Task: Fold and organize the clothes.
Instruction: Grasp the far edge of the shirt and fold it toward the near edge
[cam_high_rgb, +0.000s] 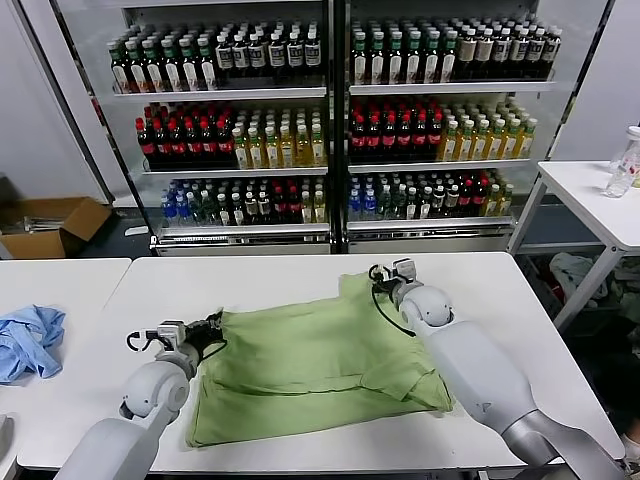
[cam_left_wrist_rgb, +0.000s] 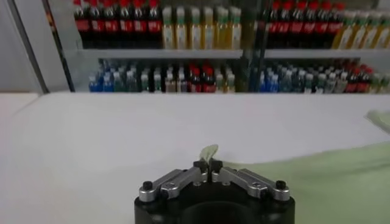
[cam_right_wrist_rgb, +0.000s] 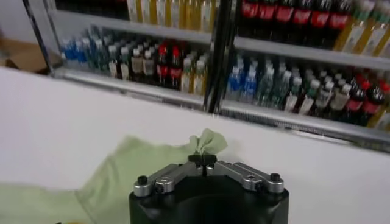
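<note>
A pale green shirt (cam_high_rgb: 310, 365) lies partly folded on the white table (cam_high_rgb: 300, 275), plain side up; its collar, buttons and print are hidden. My left gripper (cam_high_rgb: 212, 326) is shut on the shirt's left edge; a pinched tip of green cloth (cam_left_wrist_rgb: 208, 152) sticks out past its closed fingertips (cam_left_wrist_rgb: 201, 165). My right gripper (cam_high_rgb: 376, 274) is shut on the shirt's far right corner, with a bunched tuft of cloth (cam_right_wrist_rgb: 206, 142) beyond its closed fingertips (cam_right_wrist_rgb: 202, 159). Both grippers are a little above the table surface.
A blue garment (cam_high_rgb: 28, 338) lies on the adjoining table at the left. Drink coolers (cam_high_rgb: 330, 120) full of bottles stand behind the table. A cardboard box (cam_high_rgb: 50, 225) is on the floor at the left, and a side table (cam_high_rgb: 590, 195) with a bottle stands at the right.
</note>
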